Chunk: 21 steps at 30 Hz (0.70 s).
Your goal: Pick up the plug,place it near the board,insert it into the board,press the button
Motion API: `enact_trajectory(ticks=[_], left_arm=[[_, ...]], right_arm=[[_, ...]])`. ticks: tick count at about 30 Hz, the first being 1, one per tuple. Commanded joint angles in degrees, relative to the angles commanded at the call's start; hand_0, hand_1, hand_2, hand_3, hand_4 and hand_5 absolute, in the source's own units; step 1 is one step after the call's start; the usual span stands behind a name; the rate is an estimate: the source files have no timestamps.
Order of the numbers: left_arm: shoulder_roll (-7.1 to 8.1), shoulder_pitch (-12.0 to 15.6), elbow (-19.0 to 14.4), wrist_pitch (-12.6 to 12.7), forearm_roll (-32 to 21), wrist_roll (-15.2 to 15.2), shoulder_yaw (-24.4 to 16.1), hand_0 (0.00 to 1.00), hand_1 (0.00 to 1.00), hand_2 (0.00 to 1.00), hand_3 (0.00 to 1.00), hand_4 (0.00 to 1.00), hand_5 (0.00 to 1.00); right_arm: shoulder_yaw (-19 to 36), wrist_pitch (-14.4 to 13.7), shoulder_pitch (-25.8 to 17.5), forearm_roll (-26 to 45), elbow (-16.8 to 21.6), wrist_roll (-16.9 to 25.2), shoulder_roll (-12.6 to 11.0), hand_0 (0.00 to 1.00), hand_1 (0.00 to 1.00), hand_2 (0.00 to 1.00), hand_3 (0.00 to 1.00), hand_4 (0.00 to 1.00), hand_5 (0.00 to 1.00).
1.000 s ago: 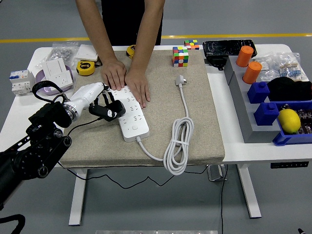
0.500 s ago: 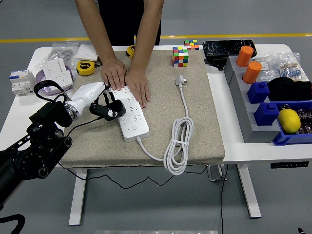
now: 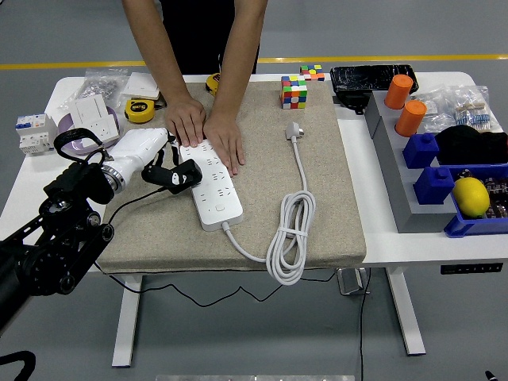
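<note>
A black plug [image 3: 181, 176] is gripped in the left robot hand [image 3: 163, 169], held at the board [image 3: 211, 182] edge just ahead. Insertion and the button press are judged outstanding. The board is steadied by a person's hands [image 3: 205, 127].

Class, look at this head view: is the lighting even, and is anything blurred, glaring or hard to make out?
Head view: lighting is soft and even, shadows faint; the white power strip and the person's hands are sharp; the black plug in the left hand merges with the dark fingers, so its edges are hard to trace; no strong glare on the white table.
</note>
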Motion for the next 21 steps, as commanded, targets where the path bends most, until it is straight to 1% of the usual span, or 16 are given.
enact_trajectory(ticks=[2, 3, 6, 8, 9, 11, 14, 15, 17, 19, 20, 21], left_arm=[[-0.01, 0.9, -3.0, 0.2, -1.2, -0.4, -1.5, 0.29, 0.096, 0.127, 0.225, 0.708, 0.263], [-0.08, 1.1, -4.0, 0.2, -2.1, -0.7, -2.1, 0.291, 0.107, 0.144, 0.228, 0.734, 0.301], [-0.45, 2.2, -8.6, 0.3, -8.0, -1.9, -4.7, 0.291, 0.107, 0.144, 0.228, 0.734, 0.301], [-0.53, 2.3, -10.4, -0.3, -11.5, -2.5, -5.3, 0.291, 0.107, 0.144, 0.228, 0.734, 0.301], [-0.55, 2.2, -10.7, -0.9, -13.9, -2.7, -5.4, 0.443, 0.424, 0.423, 0.45, 0.998, 0.62], [-0.61, 1.8, -10.2, -2.0, -16.4, -2.7, -5.4, 0.443, 0.424, 0.423, 0.45, 0.998, 0.62], [-1.15, 0.6, -5.5, -3.8, -19.1, -2.5, -4.5, 0.443, 0.424, 0.423, 0.45, 0.998, 0.62], [-1.36, 0.3, -4.1, -4.0, -19.8, -2.6, -4.2, 0.814, 0.918, 0.884, 0.937, 0.998, 0.744], [-1.99, -0.5, -0.5, -4.3, -20.7, -2.8, -3.5, 0.814, 0.918, 0.884, 0.937, 0.998, 0.744], [-2.44, -1.2, 3.0, -4.5, -20.1, -2.9, -2.7, 0.814, 0.918, 0.884, 0.937, 0.998, 0.744], [-2.5, -1.3, 3.9, -4.7, -19.9, -2.9, -2.4, 0.814, 0.918, 0.884, 0.937, 0.998, 0.744], [-2.53, -1.5, 4.6, -4.9, -19.7, -2.8, -2.1, 0.881, 0.963, 0.938, 0.945, 0.998, 0.652]], right_arm=[[-0.1, 0.0, 0.0, 0.1, 0.0, 0.0, 0.0, 0.876, 0.781, 0.764, 0.788, 0.998, 0.922], [-0.1, 0.0, 0.0, 0.1, 0.0, 0.0, 0.0, 0.876, 0.782, 0.764, 0.788, 0.998, 0.921], [-0.2, -0.1, -0.1, 0.1, 0.0, 0.0, 0.0, 0.876, 0.782, 0.764, 0.788, 0.998, 0.921], [-0.1, -0.1, -0.2, 0.0, 0.0, -0.1, 0.0, 0.876, 0.782, 0.764, 0.788, 0.998, 0.921], [-0.1, -0.1, -0.3, 0.0, 0.0, -0.2, 0.0, 0.875, 0.783, 0.764, 0.787, 0.998, 0.919], [-0.2, -0.1, -0.3, -0.1, 0.0, -0.2, 0.0, 0.875, 0.783, 0.764, 0.787, 0.998, 0.919], [-0.5, 0.0, -0.1, -0.1, 0.0, -0.1, 0.0, 0.875, 0.783, 0.764, 0.787, 0.998, 0.919], [-0.5, 0.0, 0.0, 0.0, 0.0, 0.0, -0.1, 0.875, 0.782, 0.764, 0.787, 0.998, 0.92], [-0.6, 0.0, 0.1, -0.3, 0.0, 0.0, 0.0, 0.875, 0.782, 0.764, 0.787, 0.998, 0.92], [-0.6, 0.0, 0.1, -0.9, 0.0, -0.1, -0.1, 0.875, 0.782, 0.764, 0.787, 0.998, 0.92], [-0.6, 0.0, 0.1, -0.9, 0.0, -0.1, -0.1, 0.875, 0.782, 0.764, 0.787, 0.998, 0.92], [-0.6, 0.0, 0.1, -0.9, 0.0, -0.1, -0.1, 0.875, 0.782, 0.763, 0.788, 0.998, 0.919]])
